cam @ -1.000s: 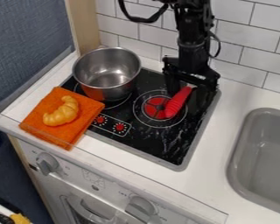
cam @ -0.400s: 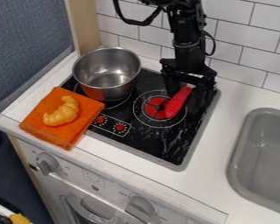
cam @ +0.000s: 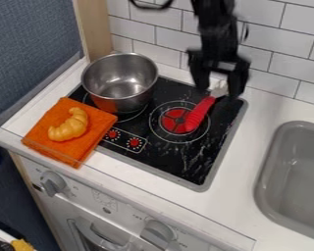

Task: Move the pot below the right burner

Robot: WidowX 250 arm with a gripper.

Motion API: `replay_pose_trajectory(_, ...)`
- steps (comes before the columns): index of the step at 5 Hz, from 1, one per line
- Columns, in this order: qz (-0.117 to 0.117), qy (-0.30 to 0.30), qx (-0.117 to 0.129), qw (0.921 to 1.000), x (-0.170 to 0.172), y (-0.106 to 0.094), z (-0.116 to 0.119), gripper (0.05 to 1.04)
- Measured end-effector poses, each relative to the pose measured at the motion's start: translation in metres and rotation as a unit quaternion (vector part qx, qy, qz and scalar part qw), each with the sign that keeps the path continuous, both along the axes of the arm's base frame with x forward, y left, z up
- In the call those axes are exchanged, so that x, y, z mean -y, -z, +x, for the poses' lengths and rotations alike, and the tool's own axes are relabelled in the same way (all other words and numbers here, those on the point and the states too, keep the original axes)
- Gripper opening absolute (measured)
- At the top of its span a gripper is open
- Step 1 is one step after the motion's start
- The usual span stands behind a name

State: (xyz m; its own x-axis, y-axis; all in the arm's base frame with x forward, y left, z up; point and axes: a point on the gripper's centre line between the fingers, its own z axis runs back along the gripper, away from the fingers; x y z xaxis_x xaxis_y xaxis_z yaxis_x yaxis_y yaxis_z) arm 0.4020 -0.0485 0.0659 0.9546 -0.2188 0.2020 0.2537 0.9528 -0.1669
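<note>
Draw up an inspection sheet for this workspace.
Surface: black cooktop on a white counter.
Job's things: pot upright on the left burner; right burner partly covered.
Clutter: red-handled utensil across the right burner; croissant on orange cloth, lapping the cooktop's left edge.
Claw: open, by the utensil's upper end; contact cannot be told.
Cables: black loop beside the arm, at the top edge.
Surroundings: tiled wall behind; grey sink at right.
</note>
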Motion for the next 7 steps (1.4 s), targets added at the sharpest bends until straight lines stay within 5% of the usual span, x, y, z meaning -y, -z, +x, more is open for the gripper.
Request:
replay_pose_trajectory(2, 0.004, 0.017, 0.018, 0.9997, -0.001, -0.024, 0.006, 1.000)
replay_pose_trajectory(5, 0.054, -0.019, 0.000, 0.9984, -0.075, -0.056, -0.031, 1.000)
replay_pose_trajectory(7, 0.079, -0.040, -0.057, 0.9945, -0.097, -0.028, -0.042, 1.000)
